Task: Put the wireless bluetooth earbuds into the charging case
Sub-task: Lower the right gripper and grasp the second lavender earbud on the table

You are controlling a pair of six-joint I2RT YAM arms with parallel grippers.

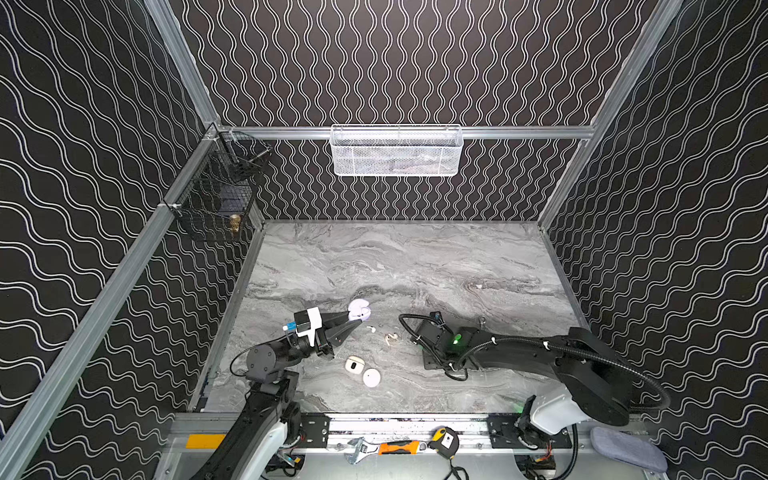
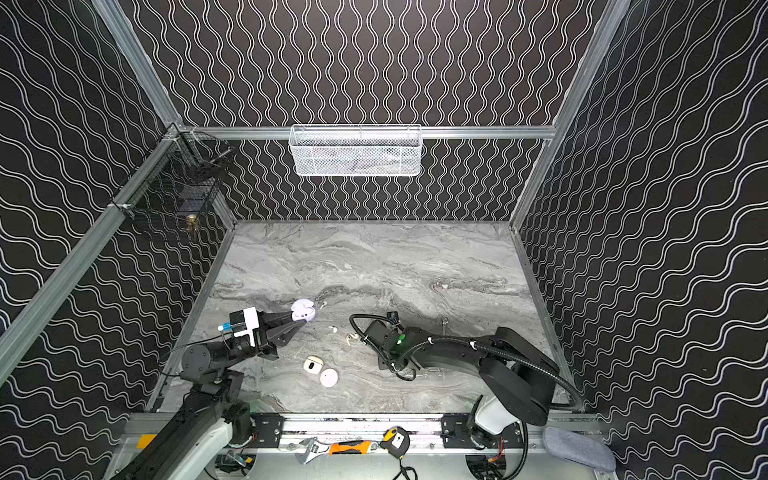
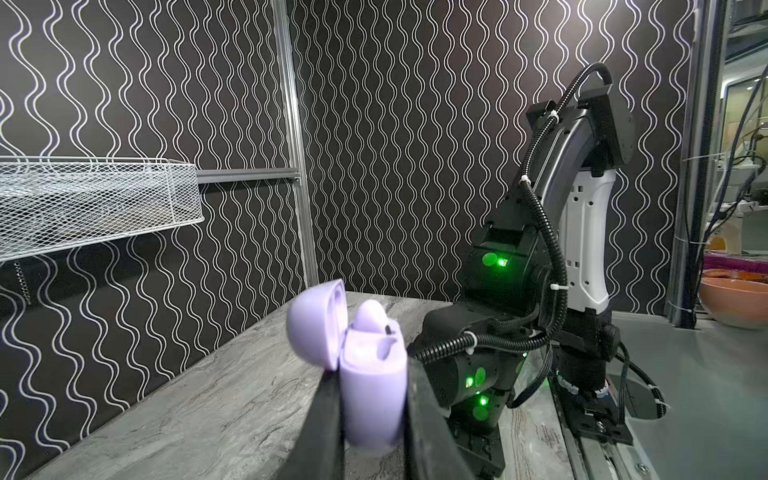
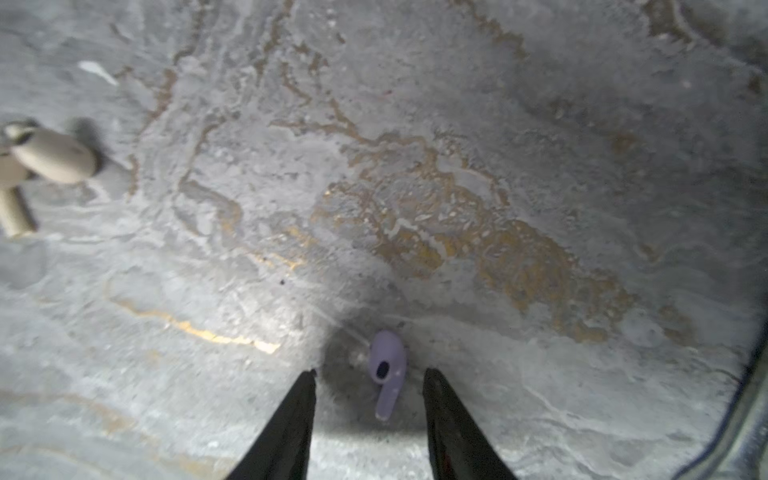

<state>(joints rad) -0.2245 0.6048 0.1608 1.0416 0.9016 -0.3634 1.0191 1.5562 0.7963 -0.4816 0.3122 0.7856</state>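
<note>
- left claw [image 3: 371, 399] clamped hard on the lavender charging case [image 3: 374, 395], one finger on each side of its body; case upright, lid hinged open
- seated lavender earbud [image 3: 371, 316] sits in one well of the case, bulb poking above the rim; the well beside it looks empty, though the view is soft there
- in both top views the case [image 1: 359, 309] [image 2: 302, 309] is left of centre over the table [image 1: 415, 266]
- right claw [image 4: 370, 370] points down at the table, jaws part-open, holding nothing
- loose lavender earbud [image 4: 388, 370] lies flat on the table between the two tips; nearer one tip, touching neither
- cream earbuds [image 4: 54, 160] lie together on the table, well apart from that claw's tips; in a top view [image 1: 390, 338] they sit between the two arms
- white earbud [image 1: 371, 329] lies alone near them, on the left claw's side
- cream case [image 1: 354, 365] and round white case [image 1: 371, 377] lie just beside each other; nearer the table's front edge than the earbuds
</note>
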